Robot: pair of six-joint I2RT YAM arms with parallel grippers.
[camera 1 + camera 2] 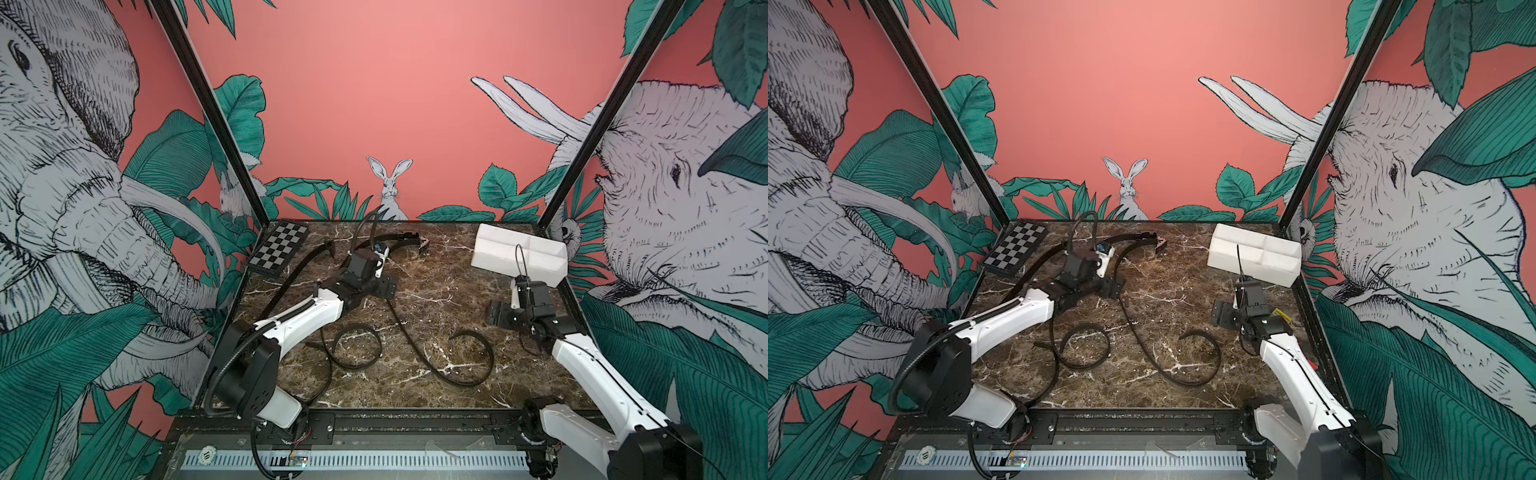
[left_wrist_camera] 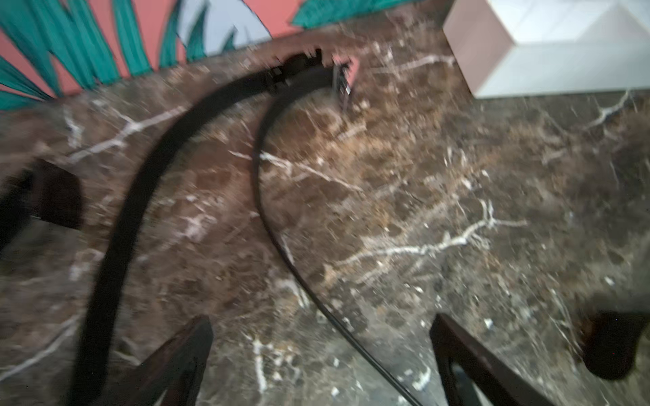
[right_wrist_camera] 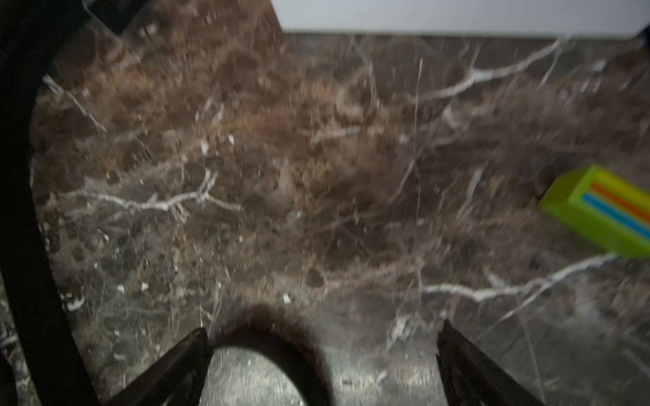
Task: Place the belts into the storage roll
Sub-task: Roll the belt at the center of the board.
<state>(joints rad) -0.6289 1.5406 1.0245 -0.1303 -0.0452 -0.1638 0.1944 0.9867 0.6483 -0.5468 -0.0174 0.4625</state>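
Well, both pairs of my fingers are spread wide and grasp nothing. Between the fingers [image 2: 190, 351] of my left gripper [image 2: 320, 337], a belt standing on its edge [image 2: 262, 197] crosses the marble table [image 2: 457, 175]. A wider-looking belt [image 2: 139, 197] lies flat just beside it, and their buckle ends meet near the back wall. Below my right gripper [image 3: 322, 337], a curled belt tip [image 3: 271, 327] arcs between the fingers; the blur hides whether it touches them. A green block [image 3: 598, 218] sits off to one side. Farther out, in both top views, the belts [image 1: 491, 359] sprawl over the middle of the table, one of them coiled into a loop [image 1: 357, 329]. The storage roll [image 1: 511, 266] stands at the far right corner, well apart from them, just beyond my right gripper. A checkerboard [image 1: 280, 249] lies at the far left corner.
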